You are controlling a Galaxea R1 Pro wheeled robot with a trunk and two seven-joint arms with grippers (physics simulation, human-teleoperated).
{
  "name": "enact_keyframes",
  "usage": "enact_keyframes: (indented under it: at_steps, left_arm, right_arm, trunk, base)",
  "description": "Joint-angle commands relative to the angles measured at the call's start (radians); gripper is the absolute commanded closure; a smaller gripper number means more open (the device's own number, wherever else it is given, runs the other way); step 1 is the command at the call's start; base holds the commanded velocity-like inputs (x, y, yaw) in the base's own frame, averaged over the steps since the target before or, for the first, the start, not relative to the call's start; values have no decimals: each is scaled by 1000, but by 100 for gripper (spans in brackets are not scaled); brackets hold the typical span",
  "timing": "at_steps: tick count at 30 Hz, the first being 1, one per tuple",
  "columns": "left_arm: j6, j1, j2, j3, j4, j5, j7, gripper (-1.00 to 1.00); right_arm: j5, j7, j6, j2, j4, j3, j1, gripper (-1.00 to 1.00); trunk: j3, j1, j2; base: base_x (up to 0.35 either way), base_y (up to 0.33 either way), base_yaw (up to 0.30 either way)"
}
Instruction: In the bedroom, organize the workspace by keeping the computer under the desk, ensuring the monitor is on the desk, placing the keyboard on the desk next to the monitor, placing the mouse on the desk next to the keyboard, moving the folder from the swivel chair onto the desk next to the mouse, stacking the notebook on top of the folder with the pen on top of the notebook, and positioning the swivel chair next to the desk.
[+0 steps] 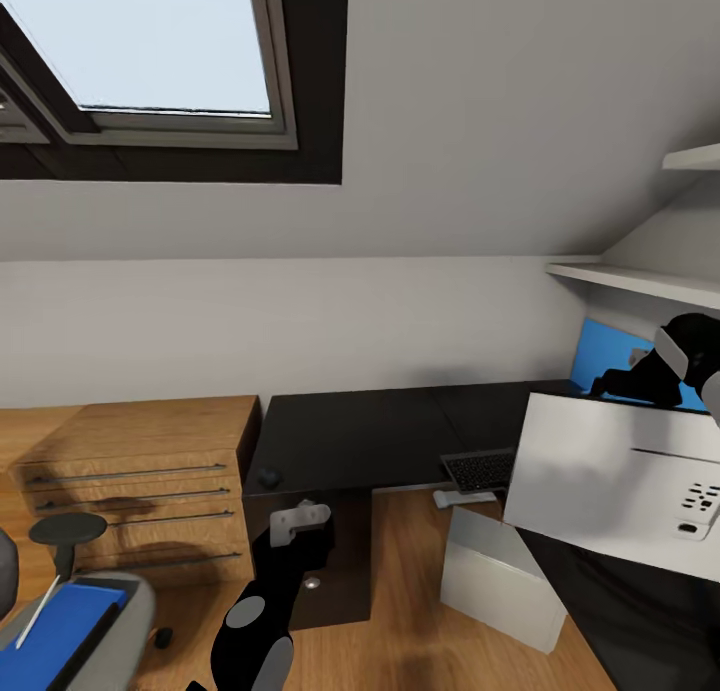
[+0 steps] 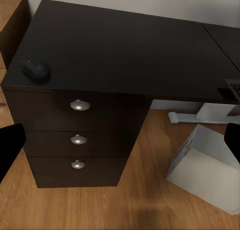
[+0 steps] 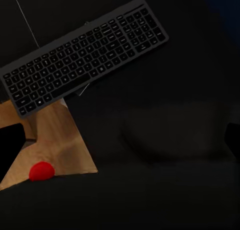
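Black L-shaped desk (image 1: 380,431) across the middle of the head view, top mostly bare, with a small dark mouse (image 1: 268,478) near its left front corner above the three-drawer pedestal (image 2: 75,140) with the silver knobs. Keyboard (image 1: 480,468) on the desk right of centre, its front end hanging a bit over the edge; in the right wrist view it (image 3: 85,55) lies slanted across the upper left, one end poking past the desk edge over the wood floor. Big pale-backed monitor (image 1: 610,491) at the right of the head view, tilted and covering the desk's right wing, hard to say exactly how it's resting. Light grey computer (image 1: 500,576) on the floor just below, lower right of centre, tipped at an angle, partly under the desk edge. Blue folder (image 1: 60,631) down in the lower left corner on the swivel chair (image 1: 120,621), with a thin white pen-like stick across it. Light wood cabinet (image 1: 140,491) left of the desk. Left gripper (image 1: 300,524) low centre, fingers spread apart, empty. Right gripper (image 1: 625,381) at the right edge behind the monitor, looks spread in the wrist view too, clamped on nothing.
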Motion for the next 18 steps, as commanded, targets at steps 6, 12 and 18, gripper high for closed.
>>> enact_keyframes:
  at_steps: [6,12,18]
  left_arm:
    - [2,-1,0,-1,-1,9,9,-100]
    - [2,-1,0,-1,-1,9,9,-100]
    - [3,-1,0,-1,-1,9,9,-100]
  right_arm:
    - [12,7,3,-1,16,13,0,-100]
    - [12,7,3,-1,16,13,0,-100]
    - [14,7,3,0,16,14,0,-100]
  trunk:
    - [-2,0,-1]
    - [-2,0,-1]
    - [-2,0,-1]
  base:
    - [0,0,10]
    - [55,0,0]
    - [175,0,0]
